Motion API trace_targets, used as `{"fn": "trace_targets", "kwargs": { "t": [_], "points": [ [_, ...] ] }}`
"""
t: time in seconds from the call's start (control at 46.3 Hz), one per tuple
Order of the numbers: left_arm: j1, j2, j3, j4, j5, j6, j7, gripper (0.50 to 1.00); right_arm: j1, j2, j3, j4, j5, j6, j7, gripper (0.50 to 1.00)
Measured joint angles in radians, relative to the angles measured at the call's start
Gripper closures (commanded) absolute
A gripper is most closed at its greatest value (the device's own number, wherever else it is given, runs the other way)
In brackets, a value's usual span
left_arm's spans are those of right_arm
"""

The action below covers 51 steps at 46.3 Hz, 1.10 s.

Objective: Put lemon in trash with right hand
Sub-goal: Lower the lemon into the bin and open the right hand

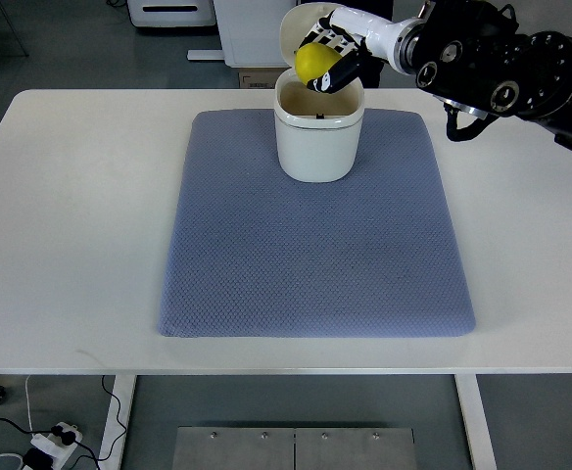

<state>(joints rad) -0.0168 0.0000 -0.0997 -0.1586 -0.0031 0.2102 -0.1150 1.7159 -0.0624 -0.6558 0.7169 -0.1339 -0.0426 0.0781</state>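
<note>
1. Lemon [312, 61] aside for a moment — nearest the camera, the white table [71, 245] carries a blue-grey mat [315, 255] across the frame's centre.
2. At the mat's upper edge stands the white trash bin [318, 132], upright with its lid raised.
3. Above its opening, at upper centre, the right hand [330, 61] grips the yellow fruit — fingers curled around it.

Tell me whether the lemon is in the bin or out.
Out: the lemon sits in the right robot hand, above the bin's open rim.
</note>
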Motion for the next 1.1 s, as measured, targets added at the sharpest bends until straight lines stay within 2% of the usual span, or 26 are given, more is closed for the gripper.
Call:
{"fn": "trace_targets", "kwargs": {
  "t": [0.302, 0.691, 0.755, 1.101],
  "points": [
    [0.0, 0.0, 0.0, 0.0, 0.0, 0.0, 0.0, 0.5, -0.061, 0.036, 0.009, -0.067, -0.001, 0.0, 0.002, 1.0],
    [0.0, 0.0, 0.0, 0.0, 0.0, 0.0, 0.0, 0.5, -0.094, 0.052, 0.011, -0.103, -0.001, 0.0, 0.002, 1.0],
    [0.0, 0.0, 0.0, 0.0, 0.0, 0.0, 0.0, 0.5, -0.096, 0.055, 0.016, -0.108, -0.002, 0.0, 0.002, 0.961],
    [0.0, 0.0, 0.0, 0.0, 0.0, 0.0, 0.0, 0.5, -0.102, 0.056, 0.035, -0.116, -0.003, 0.0, -0.005, 0.827]
  ]
}}
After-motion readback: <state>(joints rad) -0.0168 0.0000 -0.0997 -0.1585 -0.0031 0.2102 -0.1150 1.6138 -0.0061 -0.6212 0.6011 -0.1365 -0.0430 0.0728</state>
